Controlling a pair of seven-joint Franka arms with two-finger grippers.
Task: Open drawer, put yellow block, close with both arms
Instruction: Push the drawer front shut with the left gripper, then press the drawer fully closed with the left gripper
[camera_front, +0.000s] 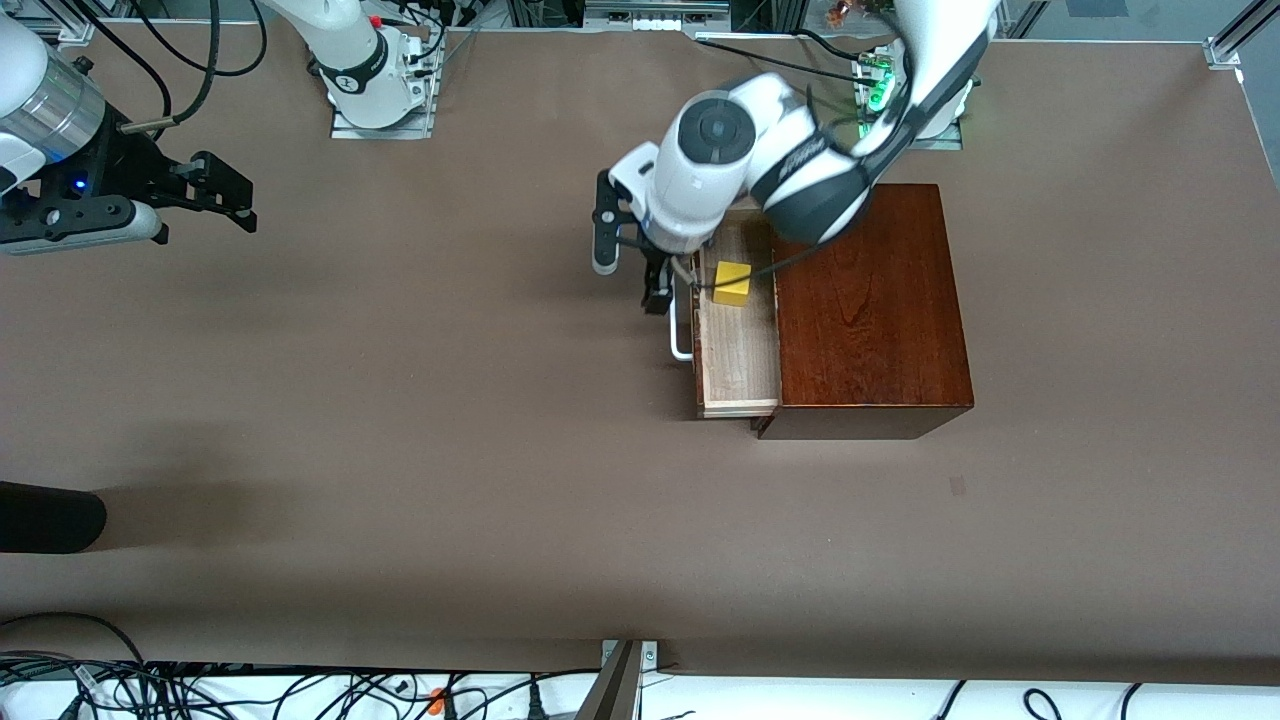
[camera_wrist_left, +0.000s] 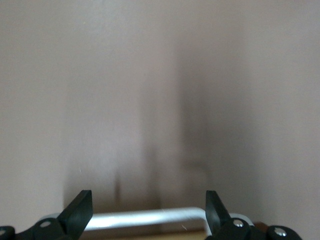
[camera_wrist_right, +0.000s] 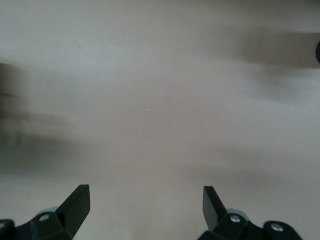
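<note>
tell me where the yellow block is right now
The yellow block lies in the open drawer of the wooden box, at the tray's end farther from the front camera.

The small bright yellow cube (camera_front: 732, 283) lies in the pulled-out pale wood drawer (camera_front: 738, 350) of the glossy dark wooden box (camera_front: 868, 310), at the drawer's twelve o'clock end. The box stands on the brown worktop (camera_front: 400, 450) toward the left arm's end. The left tool (camera_front: 672, 290) is at the white U-shaped bar handle (camera_wrist_left: 145, 218), at the cube's nine o'clock.
</note>
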